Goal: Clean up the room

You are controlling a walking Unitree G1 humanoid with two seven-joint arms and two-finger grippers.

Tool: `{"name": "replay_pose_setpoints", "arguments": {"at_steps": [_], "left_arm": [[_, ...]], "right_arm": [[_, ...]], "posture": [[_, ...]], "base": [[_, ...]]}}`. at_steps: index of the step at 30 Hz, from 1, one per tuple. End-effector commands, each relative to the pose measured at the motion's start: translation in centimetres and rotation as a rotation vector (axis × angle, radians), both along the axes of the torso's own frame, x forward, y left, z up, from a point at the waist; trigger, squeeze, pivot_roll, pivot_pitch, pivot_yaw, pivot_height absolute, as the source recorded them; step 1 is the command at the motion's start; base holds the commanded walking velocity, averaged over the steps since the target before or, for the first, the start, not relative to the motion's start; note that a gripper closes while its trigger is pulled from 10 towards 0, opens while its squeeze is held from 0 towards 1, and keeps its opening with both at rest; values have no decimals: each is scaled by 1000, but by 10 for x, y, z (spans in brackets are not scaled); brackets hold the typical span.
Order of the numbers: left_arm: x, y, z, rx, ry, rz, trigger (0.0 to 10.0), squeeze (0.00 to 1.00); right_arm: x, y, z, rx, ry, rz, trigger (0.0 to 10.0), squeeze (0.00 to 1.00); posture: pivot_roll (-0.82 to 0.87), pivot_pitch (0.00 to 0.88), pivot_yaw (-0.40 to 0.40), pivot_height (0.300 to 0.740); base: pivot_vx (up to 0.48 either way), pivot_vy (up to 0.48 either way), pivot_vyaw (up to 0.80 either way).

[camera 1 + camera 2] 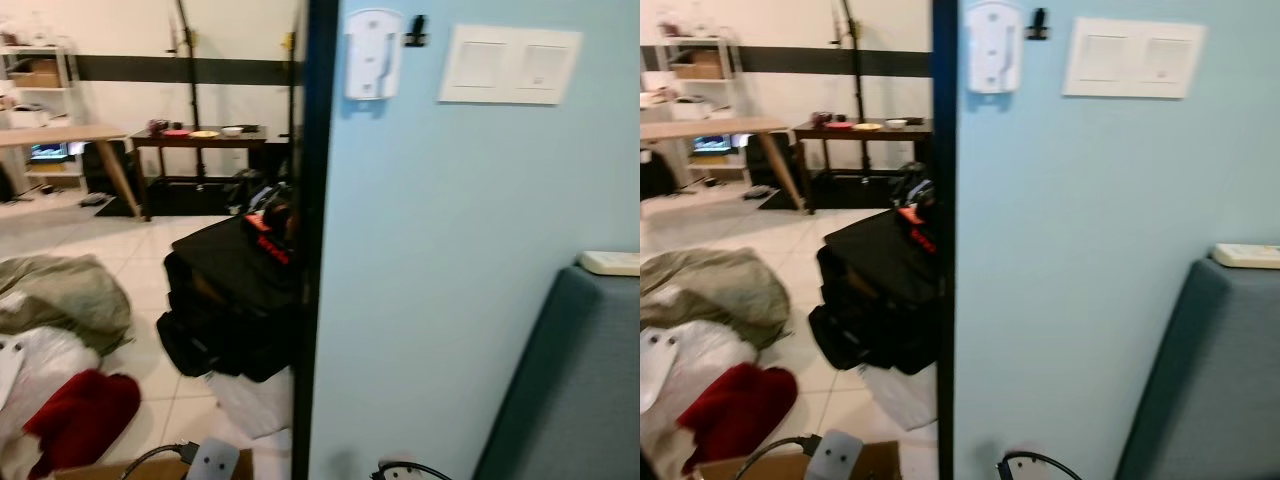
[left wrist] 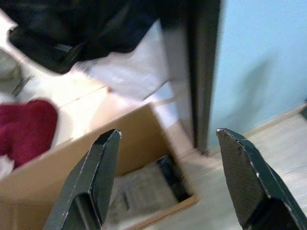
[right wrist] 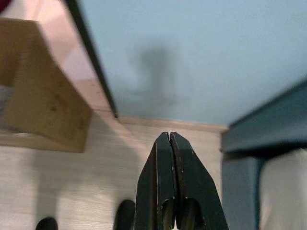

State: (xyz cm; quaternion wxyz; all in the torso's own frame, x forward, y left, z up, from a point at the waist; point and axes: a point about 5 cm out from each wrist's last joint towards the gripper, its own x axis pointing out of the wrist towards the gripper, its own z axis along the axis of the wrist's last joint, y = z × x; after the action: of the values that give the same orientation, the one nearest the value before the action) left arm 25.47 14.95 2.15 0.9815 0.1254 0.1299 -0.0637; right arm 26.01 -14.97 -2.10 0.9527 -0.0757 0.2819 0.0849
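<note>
The robot seems between pickups: the left gripper (image 2: 165, 143) hangs released over the cardboard box (image 2: 72, 163), the right gripper (image 3: 170, 139) clenched empty, and the red cloth (image 1: 80, 415) lies at 8 o'clock.

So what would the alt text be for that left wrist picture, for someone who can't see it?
The left gripper, fingers wide open, hangs above an open cardboard box holding papers, beside a dark door frame and blue wall. A red cloth and black bag lie beyond.

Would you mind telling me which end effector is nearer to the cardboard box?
Left. The left end effector hangs open directly above the cardboard box; the right end effector, shut, points at bare floor beside it.
</note>
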Motion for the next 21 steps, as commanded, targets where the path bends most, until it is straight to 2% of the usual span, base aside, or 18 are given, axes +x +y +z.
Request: {"name": "replay_pose_setpoints", "arguments": {"at_steps": [1,15,21], "left_arm": [[0,-2,-2,3,17,-10,10000,0],[-4,-3,-5,-3,27,-10,10000,0],[-1,-4,-1,-18,9,0,10000,0]], "right_arm": [[-2,-2,-2,8,18,-21,10000,0],[1,-5,1,5,8,-31,10000,0],[2,-5,2,4,6,-31,10000,0]], "posture": [[47,51,-23,740],[41,57,-25,740],[39,60,-29,740]], "base": [[0,0,-800],[0,0,-800],[0,0,-800]]}}
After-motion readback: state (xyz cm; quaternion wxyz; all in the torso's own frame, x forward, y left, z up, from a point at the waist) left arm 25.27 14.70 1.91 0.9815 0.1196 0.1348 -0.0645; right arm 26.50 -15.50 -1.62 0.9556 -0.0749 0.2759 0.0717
